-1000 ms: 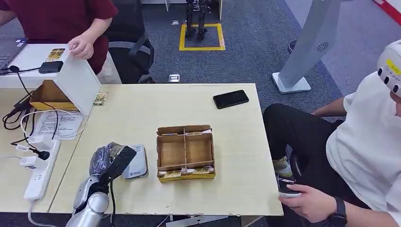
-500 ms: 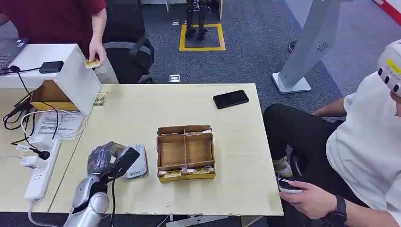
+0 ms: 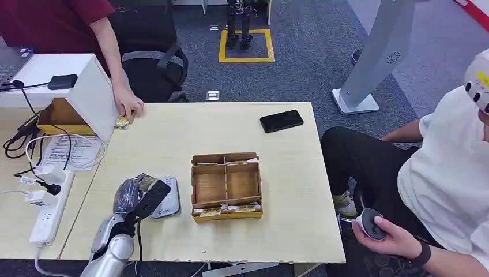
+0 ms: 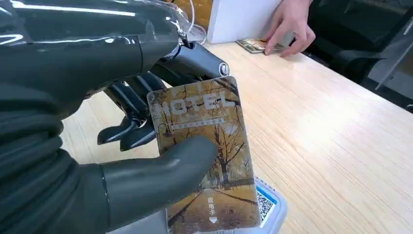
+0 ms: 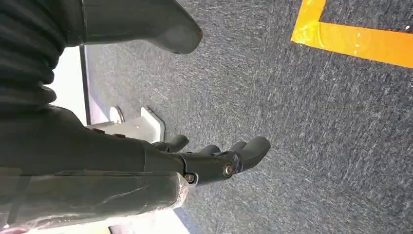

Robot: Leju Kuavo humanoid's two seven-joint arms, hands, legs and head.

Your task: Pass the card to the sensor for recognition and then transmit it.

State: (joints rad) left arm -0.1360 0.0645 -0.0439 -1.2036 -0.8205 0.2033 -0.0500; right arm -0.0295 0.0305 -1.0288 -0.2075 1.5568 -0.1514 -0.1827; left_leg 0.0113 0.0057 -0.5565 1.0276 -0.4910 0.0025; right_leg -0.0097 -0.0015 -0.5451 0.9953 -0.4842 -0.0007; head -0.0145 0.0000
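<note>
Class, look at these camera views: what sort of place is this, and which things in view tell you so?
Probably an office or lab set up for robot trials. Signs: grey carpet with a yellow taped square, a desk beside a power strip and cables, and an office chair. The left hand holds a hotel card over a reader.

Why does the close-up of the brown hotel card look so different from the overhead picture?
Left wrist view: the brown tree-printed hotel card is sharp, while the person's hand behind goes soft, and glare streaks the left hand. Head view: even light, faint shadows, the light wooden table in focus.
</note>
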